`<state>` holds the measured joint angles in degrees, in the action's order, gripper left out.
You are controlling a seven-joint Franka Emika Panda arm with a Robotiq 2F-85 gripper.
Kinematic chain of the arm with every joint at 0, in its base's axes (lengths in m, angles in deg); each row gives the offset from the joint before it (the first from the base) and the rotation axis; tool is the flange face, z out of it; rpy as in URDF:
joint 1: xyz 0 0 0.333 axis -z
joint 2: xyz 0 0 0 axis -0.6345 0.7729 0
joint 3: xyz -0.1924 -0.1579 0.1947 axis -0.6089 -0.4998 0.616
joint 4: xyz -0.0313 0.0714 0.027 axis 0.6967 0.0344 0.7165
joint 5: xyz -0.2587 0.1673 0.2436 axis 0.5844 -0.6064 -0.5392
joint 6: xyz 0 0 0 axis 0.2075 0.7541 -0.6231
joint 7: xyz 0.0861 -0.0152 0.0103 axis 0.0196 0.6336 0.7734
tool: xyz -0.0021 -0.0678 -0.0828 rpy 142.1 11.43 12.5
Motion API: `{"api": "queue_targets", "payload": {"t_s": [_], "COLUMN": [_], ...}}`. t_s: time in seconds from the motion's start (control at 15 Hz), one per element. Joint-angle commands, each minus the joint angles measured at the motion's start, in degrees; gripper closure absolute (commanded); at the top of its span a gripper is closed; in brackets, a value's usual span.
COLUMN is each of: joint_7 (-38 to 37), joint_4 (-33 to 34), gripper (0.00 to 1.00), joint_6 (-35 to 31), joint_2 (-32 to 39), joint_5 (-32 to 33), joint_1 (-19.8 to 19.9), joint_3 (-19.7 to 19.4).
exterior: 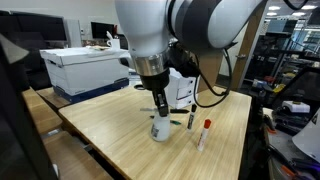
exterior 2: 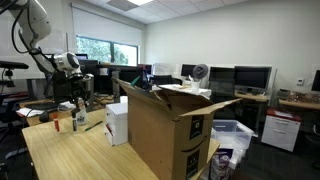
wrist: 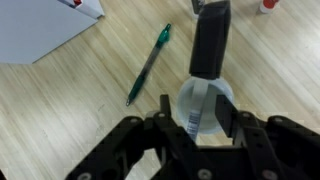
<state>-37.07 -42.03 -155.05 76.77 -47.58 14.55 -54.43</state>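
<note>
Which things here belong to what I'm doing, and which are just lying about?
In hand: black marker standing in the white cup; fingers open on either side.
Lying about: green pen, red-capped marker, white box, cardboard box.

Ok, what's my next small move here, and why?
Probably raise the end effector straight up. Its fingers stand apart on either side of the white bottle, which rests on the table. A sideways move could knock it toward the green pen close by.
</note>
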Motion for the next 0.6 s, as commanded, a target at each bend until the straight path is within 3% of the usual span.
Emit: {"api": "queue_targets", "payload": {"t_s": [0.0, 0.13, 0.2, 0.33, 0.4, 0.53], "joint_7": [2.23, 2.49, 2.37, 2.40, 2.31, 2.39], "joint_4": [0.50, 0.53, 0.48, 0.28, 0.01, -0.49], "gripper": [0.37, 0.31, 0.33, 0.23, 0.09, 0.01], "joint_6": [0.83, 0.18, -0.14, -0.35, -0.48, -0.21], "joint_2": [-1.30, -2.14, -2.67, -3.77, -4.51, -5.55], "joint_5": [-2.95, -4.50, -5.18, -6.59, -7.10, -7.60], "joint_1": [1.38, 1.87, 2.10, 2.63, 2.86, 3.26], "joint_3": [1.11, 1.26, 1.30, 1.41, 1.38, 1.34]}}
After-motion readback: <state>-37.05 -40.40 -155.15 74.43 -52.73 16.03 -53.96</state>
